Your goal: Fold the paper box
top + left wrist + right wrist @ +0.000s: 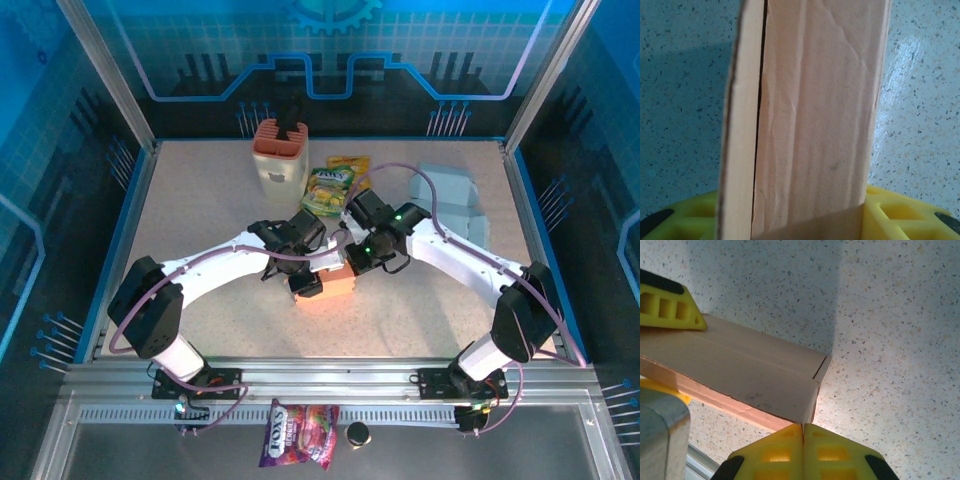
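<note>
A speckled beige table point(200, 230) is spreading out inside an enclosure of blue translucent walls point(90, 120), and an aluminium rail point(330, 375) is running along its near edge. The left half of the table is lying bare, giving open room from the left wall to the middle. At the back, just left of centre, an orange tub with a white body point(279, 152) is standing near the rear wall, and a yellow-green candy bag point(330, 188) is lying just beside it on the right. At the centre, both arms are meeting over the orange paper box point(338, 282), which is sitting on the table well away from every edge. The left tool point(790, 225) is part open around the box, with the creased panel point(815, 125) running up between its yellow fingers point(900, 212). The right tool point(803, 432) is pinching the thin wall of the box between its fingers, its tips sitting against the near corner of the box point(740, 375). Further right, a grey-blue folded cardboard box point(455, 200) is resting near the right wall, with bare table in front of it. Below the rail, a purple candy bag point(298, 435) is lying beside a small dark round object point(357, 434).
</note>
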Action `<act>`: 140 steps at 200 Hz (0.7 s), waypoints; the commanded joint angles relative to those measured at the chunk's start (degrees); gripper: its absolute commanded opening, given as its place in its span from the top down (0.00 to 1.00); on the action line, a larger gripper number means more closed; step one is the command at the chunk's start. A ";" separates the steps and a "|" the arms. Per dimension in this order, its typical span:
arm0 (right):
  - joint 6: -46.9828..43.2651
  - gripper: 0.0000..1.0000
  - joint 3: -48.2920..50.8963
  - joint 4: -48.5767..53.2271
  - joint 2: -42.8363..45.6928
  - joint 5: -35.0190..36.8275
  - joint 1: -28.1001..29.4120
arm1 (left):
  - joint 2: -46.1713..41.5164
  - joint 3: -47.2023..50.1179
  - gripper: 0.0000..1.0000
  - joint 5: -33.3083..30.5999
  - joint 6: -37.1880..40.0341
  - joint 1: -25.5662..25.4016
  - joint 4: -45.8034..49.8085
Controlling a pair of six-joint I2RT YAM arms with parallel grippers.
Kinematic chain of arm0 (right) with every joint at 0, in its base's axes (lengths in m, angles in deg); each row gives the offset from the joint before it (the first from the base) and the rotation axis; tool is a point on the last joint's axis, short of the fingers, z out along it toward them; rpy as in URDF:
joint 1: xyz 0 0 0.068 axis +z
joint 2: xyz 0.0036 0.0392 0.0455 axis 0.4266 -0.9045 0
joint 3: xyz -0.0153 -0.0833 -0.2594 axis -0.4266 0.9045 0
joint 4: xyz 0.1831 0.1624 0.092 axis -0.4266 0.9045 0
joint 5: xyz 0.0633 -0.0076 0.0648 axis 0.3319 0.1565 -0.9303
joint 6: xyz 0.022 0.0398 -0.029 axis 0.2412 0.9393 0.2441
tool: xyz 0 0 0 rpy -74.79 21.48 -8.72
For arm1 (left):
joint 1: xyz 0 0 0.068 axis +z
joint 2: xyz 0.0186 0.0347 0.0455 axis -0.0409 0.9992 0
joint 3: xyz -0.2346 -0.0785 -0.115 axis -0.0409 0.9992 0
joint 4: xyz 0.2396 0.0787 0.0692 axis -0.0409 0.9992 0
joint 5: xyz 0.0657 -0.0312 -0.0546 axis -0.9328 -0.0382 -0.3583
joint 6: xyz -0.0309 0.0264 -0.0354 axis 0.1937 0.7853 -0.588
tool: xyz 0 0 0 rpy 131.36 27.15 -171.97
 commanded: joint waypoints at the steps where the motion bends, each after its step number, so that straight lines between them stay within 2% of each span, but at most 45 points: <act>1: 5.53 1.00 -0.95 0.44 1.08 0.06 1.34 | -0.09 0.48 0.52 -0.65 -1.87 -0.31 -2.04; 64: 10.22 1.00 -0.72 -0.04 1.40 0.16 1.34 | -0.11 0.55 0.54 -1.21 -2.22 -0.23 -2.95; 140: 8.23 1.00 6.60 -5.34 4.92 3.65 2.29 | -0.47 1.33 0.53 -1.13 -2.86 -0.23 -4.06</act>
